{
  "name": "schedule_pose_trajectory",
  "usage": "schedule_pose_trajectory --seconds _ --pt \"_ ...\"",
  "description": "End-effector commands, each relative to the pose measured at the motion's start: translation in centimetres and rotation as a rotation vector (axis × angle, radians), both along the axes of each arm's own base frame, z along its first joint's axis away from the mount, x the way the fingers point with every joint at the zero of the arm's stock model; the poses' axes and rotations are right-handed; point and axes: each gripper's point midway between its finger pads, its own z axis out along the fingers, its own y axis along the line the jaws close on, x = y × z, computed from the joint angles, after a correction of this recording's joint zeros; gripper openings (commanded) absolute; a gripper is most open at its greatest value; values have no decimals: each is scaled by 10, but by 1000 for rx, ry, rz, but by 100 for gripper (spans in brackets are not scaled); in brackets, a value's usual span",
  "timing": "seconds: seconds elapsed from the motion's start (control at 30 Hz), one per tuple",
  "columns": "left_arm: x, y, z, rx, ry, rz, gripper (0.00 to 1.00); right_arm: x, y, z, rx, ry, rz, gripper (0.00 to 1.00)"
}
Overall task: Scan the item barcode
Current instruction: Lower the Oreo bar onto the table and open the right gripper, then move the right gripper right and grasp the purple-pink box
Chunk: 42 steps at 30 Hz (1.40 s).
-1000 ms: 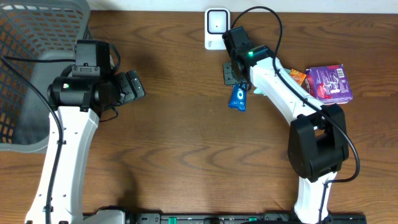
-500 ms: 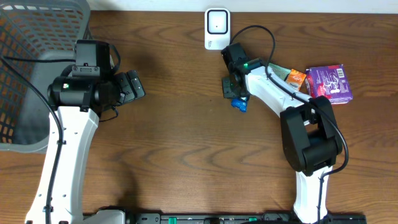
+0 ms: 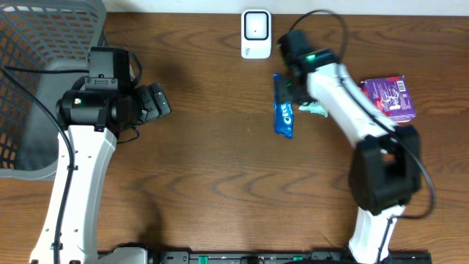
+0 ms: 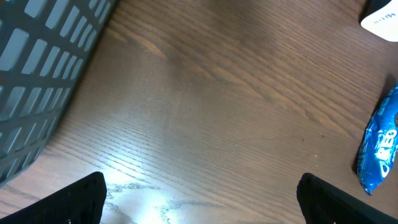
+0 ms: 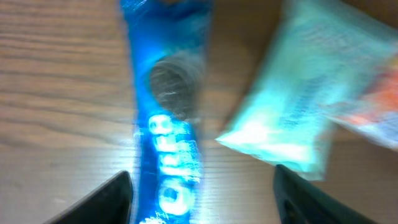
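Overhead view was used for layout, with the white scanner (image 3: pixel 255 33) at the far table (image 3: pixel 220 161) edge taken as landmark. Just right of the scanner, the right gripper (image 3: pixel 294 75) was seen pointing down at the table. In the right wrist view its fingers (image 5: pixel 118 198) were spread wide with nothing clamped between them, so it was judged released. Just below the scanner and slightly right, the blue Oreo pack (image 3: pixel 283 108) was found lying flat on the wood, logo side up. It was held by neither arm, and no barcode could be made out. A teal packet (image 3: pixel 314 108) was noted just beside the pack, on the side away from the scanner. A purple box (image 3: pixel 388 97) was placed well right of the scanner. Well left of the scanner, the left gripper (image 3: pixel 155 101) was seen fully spread and empty over bare wood, with the grey basket (image 3: pixel 44 44) furthest left.

Step was judged as the put-down of the pack; the scan itself was already done. For the next move, the right jaws would need to be moved clear of the pack. The pack would then need to be left lying on the table. The teal packet should be avoided.
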Motion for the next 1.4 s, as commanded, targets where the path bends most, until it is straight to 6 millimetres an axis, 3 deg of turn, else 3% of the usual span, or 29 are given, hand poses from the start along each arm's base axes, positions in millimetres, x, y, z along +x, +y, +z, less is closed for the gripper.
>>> schedule_pose_trajectory --seconds 0.0,0.03,0.13,0.4,0.57,0.7,0.87,1.0,1.13,1.37 --pt "1 3 1 10 -1 9 98 10 -53 39 -94 -90 -99 85" --pt "1 3 1 10 -1 9 98 9 -63 38 -100 -78 -119 92" --pt "1 3 1 10 -1 9 98 5 -99 33 -112 -42 -196 99" --pt "1 3 1 10 -1 9 98 9 -205 18 -92 -39 -460 99" --pt "1 3 1 10 -1 9 98 10 -244 9 -13 -52 -554 99" --pt "1 3 1 10 -2 9 98 4 -262 -2 1 -29 -596 99" --pt "1 3 1 10 -1 9 98 -2 -264 -24 -1 25 -603 99" --pt "1 3 1 10 -1 9 98 -3 -252 -46 45 76 -584 99" --pt "1 3 1 10 -2 9 98 4 -216 -62 196 120 -443 99" --pt "1 3 1 10 -1 9 98 12 -157 -61 316 139 -298 99"
